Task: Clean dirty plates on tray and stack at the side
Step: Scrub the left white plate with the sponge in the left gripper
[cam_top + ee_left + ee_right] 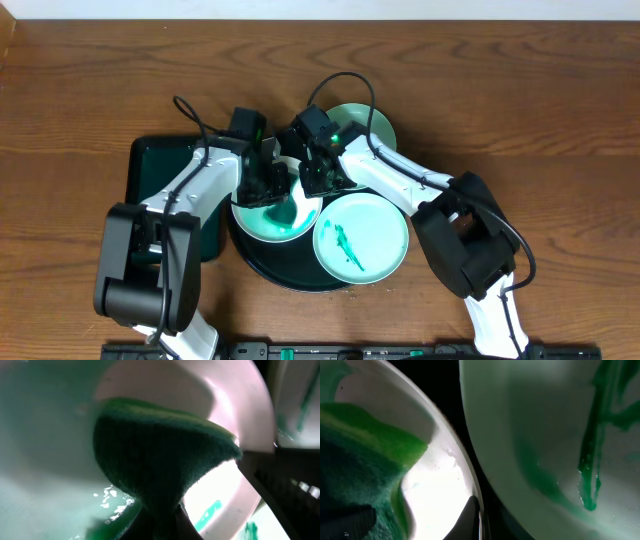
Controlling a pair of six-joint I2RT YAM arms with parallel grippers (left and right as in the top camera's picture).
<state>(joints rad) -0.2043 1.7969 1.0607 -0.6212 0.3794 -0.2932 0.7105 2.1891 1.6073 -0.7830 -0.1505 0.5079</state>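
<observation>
Three plates lie on or beside the black tray (262,262), with the white plate (303,208) at its centre. Left claw (270,188) is clenched on a green sponge (160,445) pressed into that plate; right claw (316,176) pinches its rim. Best approach: firm rim hold, small light circles. The smear under the sponge is hidden. Overhead, the arms mask the fingertips and half cover the far mint plate (365,122).

Robot-manipulation lab bench, as I see it from my remote station: two arms, left (150,250) and right (465,235), stand by a black rail (400,352) at the near edge of a wood-grain table (560,90), their cables (345,85) looping loose above the work. The kitchenware reads as staged props: plates (385,225) marked with green scribbles, a sponge (160,450) and a tray (280,272), all viewed through overhead and wrist cameras.
</observation>
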